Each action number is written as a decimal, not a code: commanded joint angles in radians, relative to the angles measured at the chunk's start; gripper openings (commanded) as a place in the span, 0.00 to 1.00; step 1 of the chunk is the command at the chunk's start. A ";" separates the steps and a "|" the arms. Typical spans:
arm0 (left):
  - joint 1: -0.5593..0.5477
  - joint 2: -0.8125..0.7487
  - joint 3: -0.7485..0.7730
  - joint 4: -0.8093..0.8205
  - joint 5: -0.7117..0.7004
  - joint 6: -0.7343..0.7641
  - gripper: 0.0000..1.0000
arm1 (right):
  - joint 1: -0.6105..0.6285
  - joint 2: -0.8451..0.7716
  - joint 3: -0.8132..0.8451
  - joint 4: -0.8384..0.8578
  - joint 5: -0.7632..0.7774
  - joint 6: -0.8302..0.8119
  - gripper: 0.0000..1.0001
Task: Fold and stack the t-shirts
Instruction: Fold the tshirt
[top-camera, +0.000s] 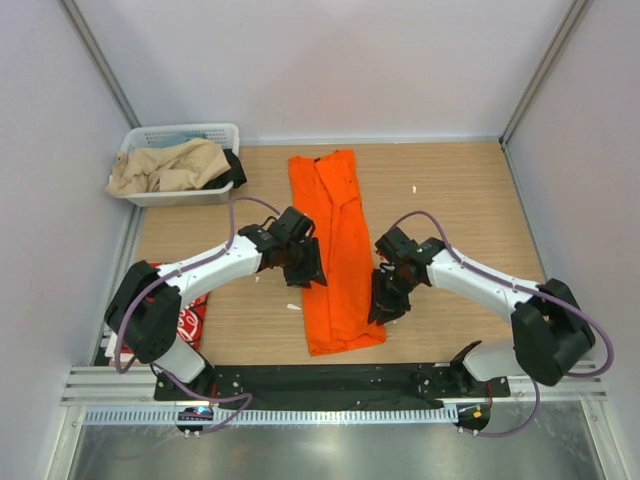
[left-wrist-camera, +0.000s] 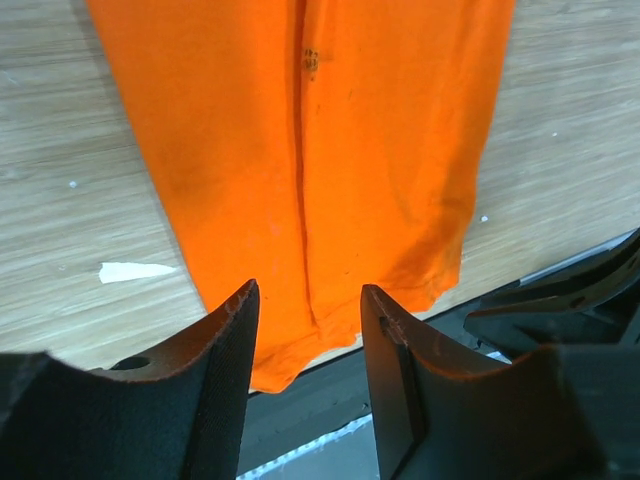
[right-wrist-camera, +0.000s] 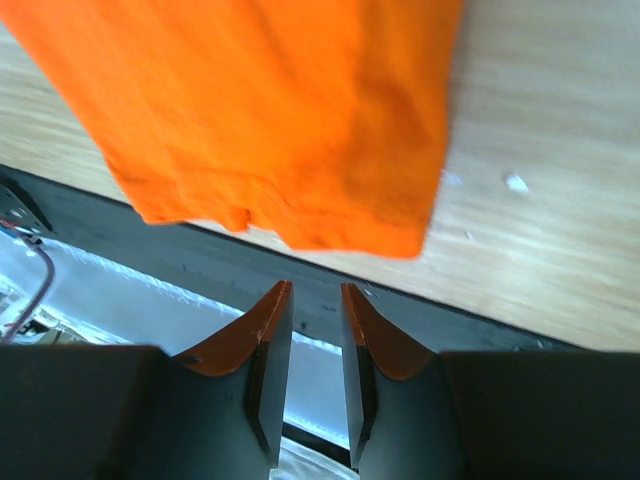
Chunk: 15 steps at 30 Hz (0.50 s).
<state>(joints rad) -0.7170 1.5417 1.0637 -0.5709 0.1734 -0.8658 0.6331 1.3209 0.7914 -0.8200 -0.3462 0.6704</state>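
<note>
From above, a plain bright orange cloth t-shirt (top-camera: 335, 250), folded into one long narrow strip, lies along the middle of the light wooden table (top-camera: 460, 200), with one end towards the far wall and the other close to the black base plate (top-camera: 330, 378) at the near edge. The left gripper (top-camera: 308, 270) sits over the strip's left edge about halfway along, and the right gripper (top-camera: 385, 300) is just beside its right edge, nearer the bases. A red t-shirt with white lettering (top-camera: 192, 318) lies at the table's left edge, partly hidden by the left arm. A white slatted plastic basket (top-camera: 185, 130) in the far left corner holds a crumpled beige cloth (top-camera: 165, 165) and a dark one (top-camera: 235, 170). In the left wrist view, the orange strip (left-wrist-camera: 380, 150) lies flat on the wood with a seam down its middle. The black fingers (left-wrist-camera: 225, 350) stand moderately apart with nothing pinched between them, and a white paper scrap (left-wrist-camera: 135, 270) lies on the wood beside the shirt. In the right wrist view, the strip's hemmed end (right-wrist-camera: 280, 120) lies ahead of the fingers (right-wrist-camera: 265, 340), which stand only a narrow slit apart and grip nothing.
</note>
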 joint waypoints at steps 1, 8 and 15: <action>-0.013 0.043 0.032 0.049 -0.014 -0.042 0.45 | 0.011 0.090 0.115 0.085 0.004 0.009 0.31; -0.107 0.087 -0.007 -0.003 -0.133 -0.160 0.34 | 0.085 0.166 0.195 0.010 0.074 -0.034 0.35; -0.177 0.132 -0.085 0.023 -0.135 -0.226 0.30 | 0.186 0.182 0.147 0.108 0.113 0.037 0.34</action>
<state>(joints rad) -0.8783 1.6539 1.0130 -0.5579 0.0685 -1.0420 0.7937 1.4933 0.9459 -0.7666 -0.2584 0.6655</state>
